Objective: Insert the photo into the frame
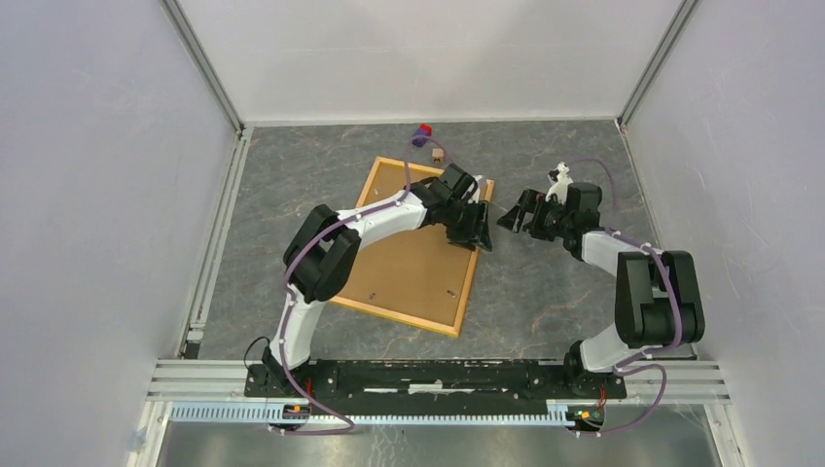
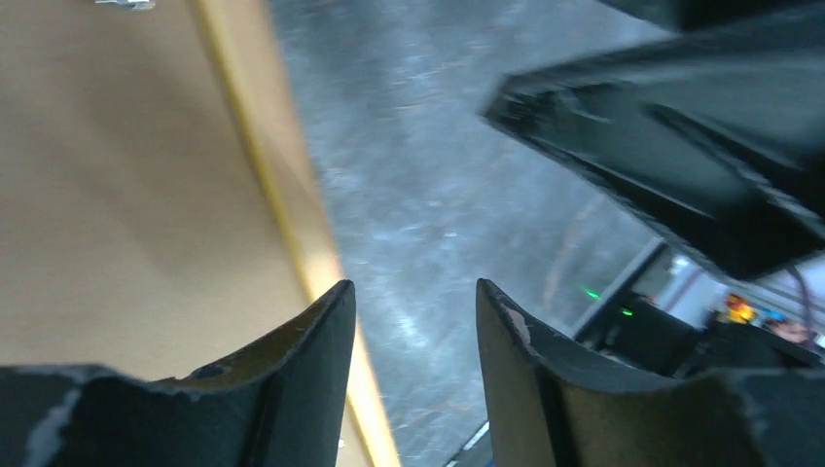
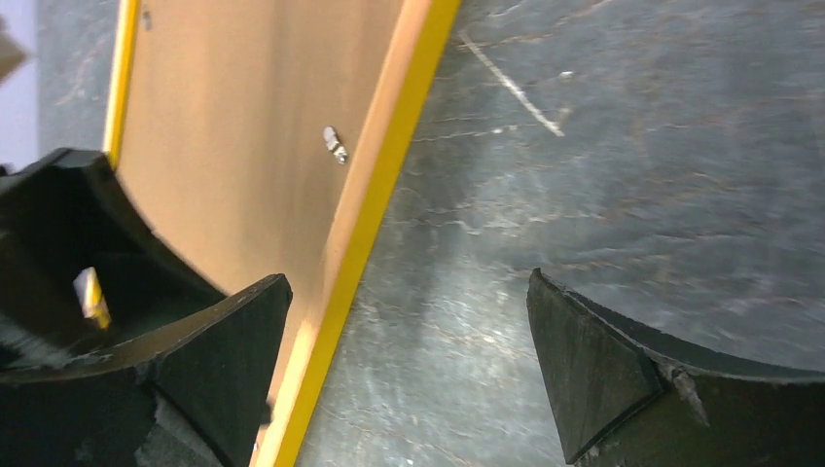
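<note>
Arms: 2 black and white arms, the left arm point(image 1: 321, 253) and the right arm point(image 1: 652, 292), both reaching out over the table point(image 1: 545, 292).
Frame: 1 orange-yellow frame point(image 1: 394, 317) lies flat on the table, turned a bit to one side. Part of it is under the left arm.
Board: 1 plain brown board point(image 1: 418, 272) sits inside the frame and fills it.
Little metal tabs: 3 show on the board from above, 1 near the top left, 1 near the bottom left point(image 1: 371, 295) and 1 near the bottom right point(image 1: 448, 291).
Left gripper: 1 point(image 1: 477, 233). It hangs over the frame's right side, near the far corner. Its 2 fingers point(image 2: 311, 341) are about half way apart. Nothing is between them, only the frame's edge and the table below.
Right gripper: 1 point(image 1: 511, 216). It is over the bare table, just beside the frame's right side and close to the left gripper. Its 2 fingers point(image 3: 584, 360) are spread very wide and hold nothing.
Small things at the back: 2, sitting near each other just past the frame's far edge. 1 is purple and red point(image 1: 421, 133). 1 is a little tan block point(image 1: 439, 154).
</note>
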